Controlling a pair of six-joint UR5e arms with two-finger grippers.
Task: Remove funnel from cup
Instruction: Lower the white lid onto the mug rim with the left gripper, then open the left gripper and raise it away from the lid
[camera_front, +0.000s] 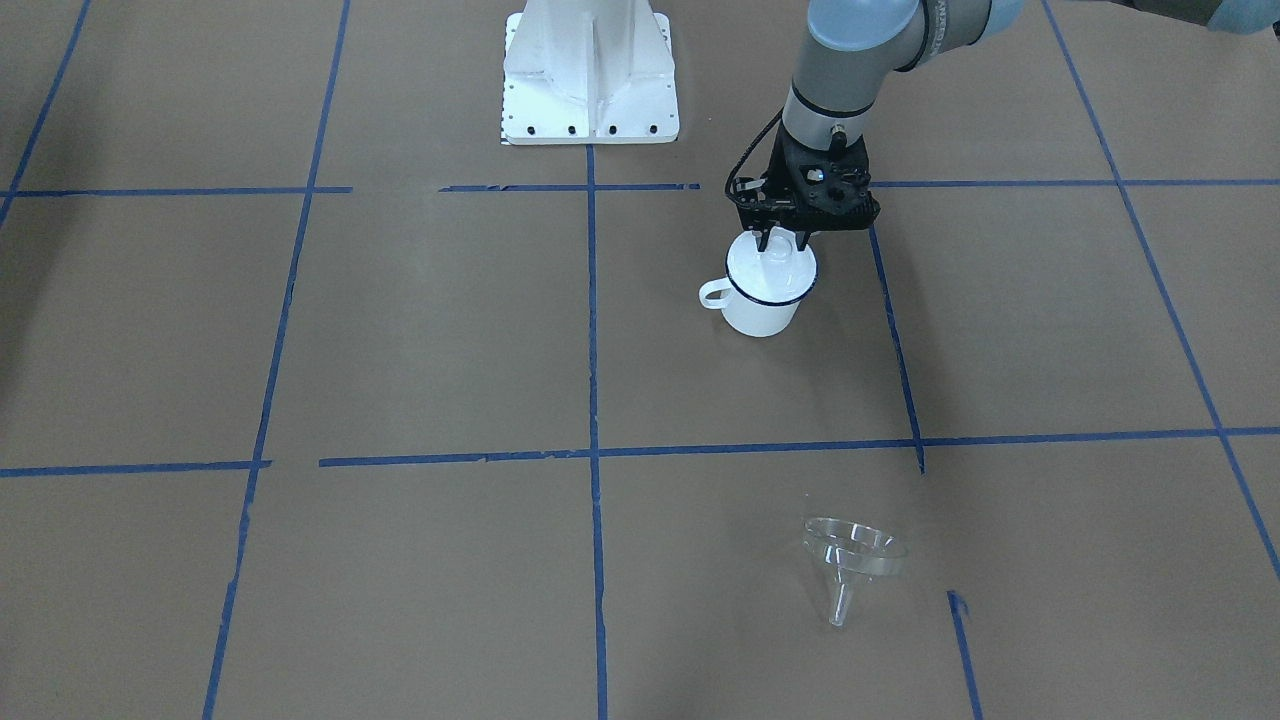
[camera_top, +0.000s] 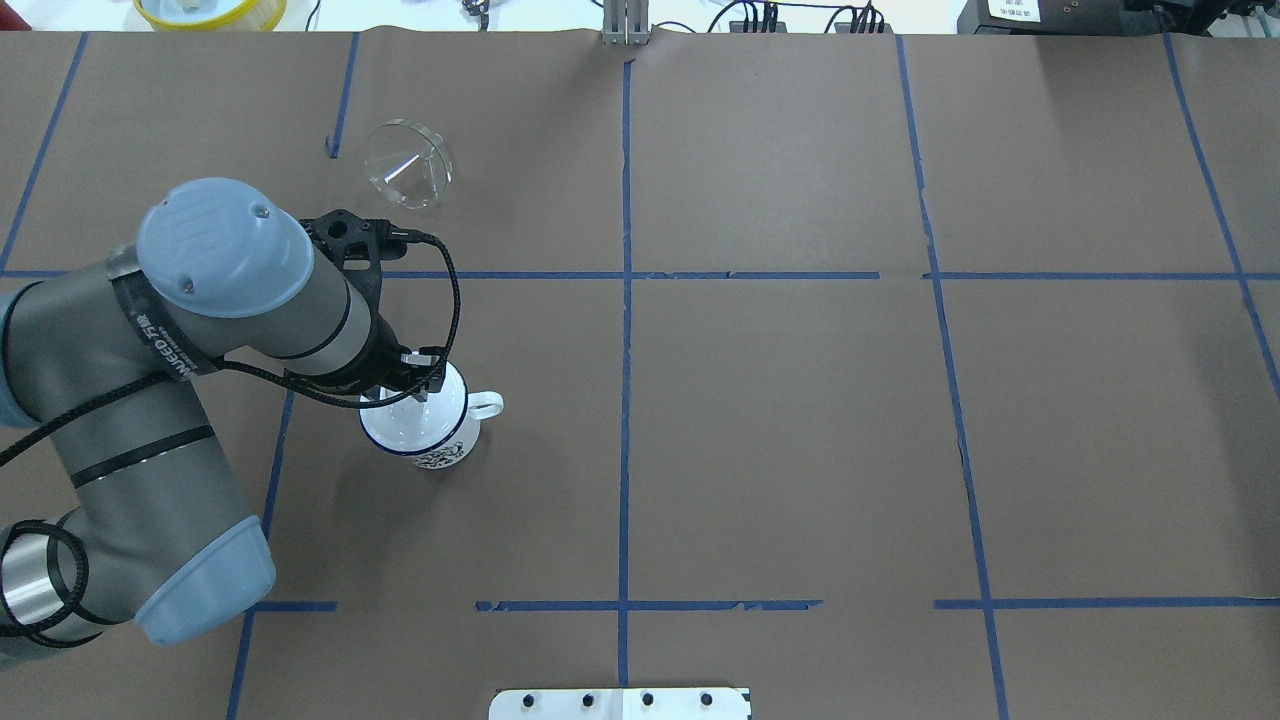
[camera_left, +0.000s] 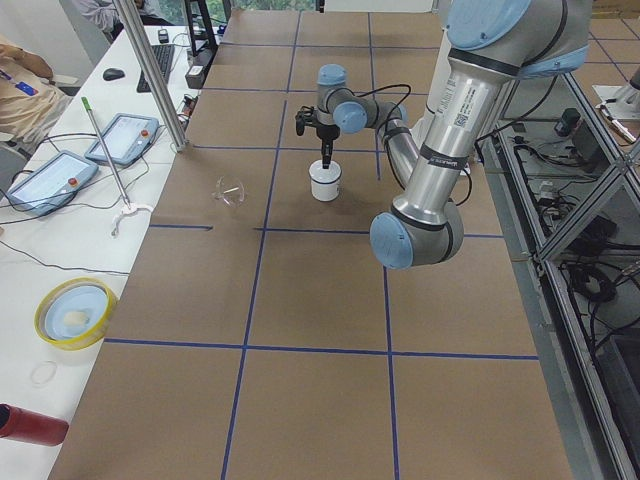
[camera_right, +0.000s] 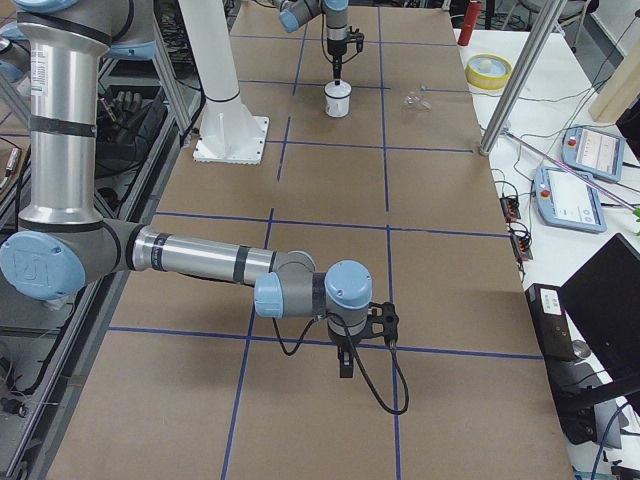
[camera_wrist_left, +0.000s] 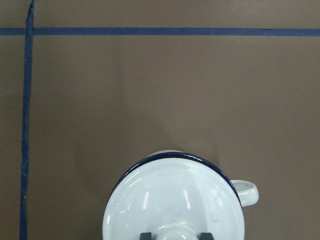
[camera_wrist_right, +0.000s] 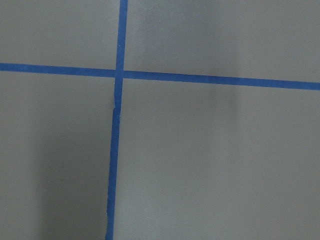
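On the brown paper table (camera_top: 800, 450), we see the funnel (camera_front: 853, 555) lying tipped on the bare surface, well apart from the left gripper (camera_front: 784, 244). That gripper hangs over the cup (camera_front: 760, 312). Its fingers flank the knob of a white lid (camera_wrist_left: 170, 200) but we cannot tell whether they are clamped on it. We cannot tell how the right gripper (camera_right: 345, 365) stands.

Your left arm (camera_top: 200, 330) stood bent over the table, and your right arm (camera_right: 200, 262) stretched low, well apart from it.
Your left wrist was vertical and the left gripper (camera_front: 783, 240) pointed straight down, fingertips (camera_wrist_left: 146, 235) narrowly parted; whether they pinched could not be told. Your right gripper (camera_right: 345, 368) also pointed down, jaws unreadable.
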